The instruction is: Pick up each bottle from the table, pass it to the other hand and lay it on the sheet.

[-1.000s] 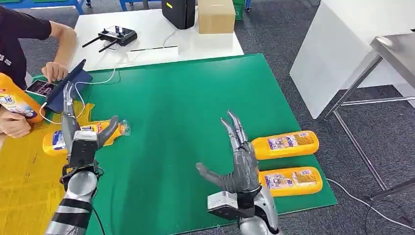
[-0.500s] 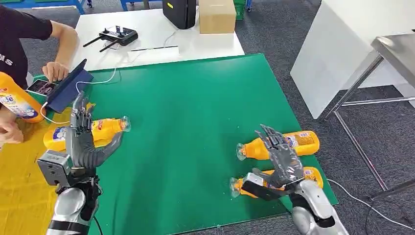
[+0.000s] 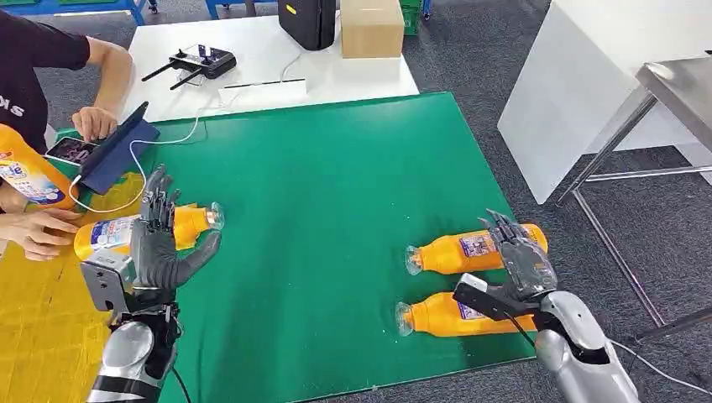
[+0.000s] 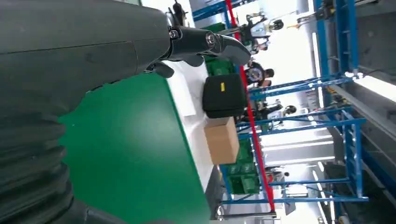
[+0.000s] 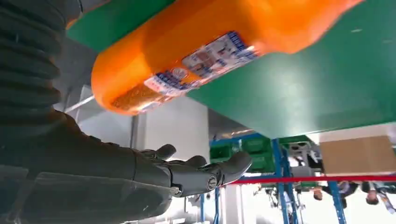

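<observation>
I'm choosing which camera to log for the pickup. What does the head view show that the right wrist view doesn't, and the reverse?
Head view alone: the left hand open above the table, the bottle lying by the yellow sheet, a person's hand, the nearer right-side bottle, the white table.

Right wrist view alone: a red beam past the table's edge.

Both: the right hand open by the farther right-side bottle, and the green mat.
</observation>
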Controlling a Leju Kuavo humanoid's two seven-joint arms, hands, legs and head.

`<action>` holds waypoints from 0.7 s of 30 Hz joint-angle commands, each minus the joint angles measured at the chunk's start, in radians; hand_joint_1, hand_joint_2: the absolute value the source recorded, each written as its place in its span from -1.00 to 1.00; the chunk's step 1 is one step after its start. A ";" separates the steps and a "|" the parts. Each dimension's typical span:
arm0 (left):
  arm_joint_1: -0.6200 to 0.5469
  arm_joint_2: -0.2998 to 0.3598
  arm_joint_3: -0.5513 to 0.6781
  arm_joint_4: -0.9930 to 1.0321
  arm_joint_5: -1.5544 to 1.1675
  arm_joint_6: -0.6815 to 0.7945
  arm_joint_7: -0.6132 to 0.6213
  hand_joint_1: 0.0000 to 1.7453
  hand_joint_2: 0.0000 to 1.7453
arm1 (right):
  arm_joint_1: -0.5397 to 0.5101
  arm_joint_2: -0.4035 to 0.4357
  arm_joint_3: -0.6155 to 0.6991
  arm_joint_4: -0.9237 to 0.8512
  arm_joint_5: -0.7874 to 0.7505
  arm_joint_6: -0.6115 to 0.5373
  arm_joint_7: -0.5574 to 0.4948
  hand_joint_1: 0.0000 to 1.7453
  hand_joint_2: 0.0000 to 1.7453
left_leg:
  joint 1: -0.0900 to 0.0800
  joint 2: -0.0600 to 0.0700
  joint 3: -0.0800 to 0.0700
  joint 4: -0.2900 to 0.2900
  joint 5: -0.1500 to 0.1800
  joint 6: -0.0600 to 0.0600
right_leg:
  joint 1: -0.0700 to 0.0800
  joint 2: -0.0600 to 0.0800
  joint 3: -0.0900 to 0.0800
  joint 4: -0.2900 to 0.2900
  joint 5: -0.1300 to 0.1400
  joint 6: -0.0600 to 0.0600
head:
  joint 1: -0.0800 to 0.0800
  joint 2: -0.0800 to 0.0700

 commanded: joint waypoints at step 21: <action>-0.110 -0.036 -0.037 0.222 0.037 -0.020 0.005 -1.00 1.00 | -0.441 0.015 0.250 0.686 0.105 0.193 0.082 -1.00 1.00 | 0.001 -0.003 0.005 0.000 -0.001 -0.001 | 0.001 0.001 0.005 -0.001 -0.001 0.000 | 0.000 0.000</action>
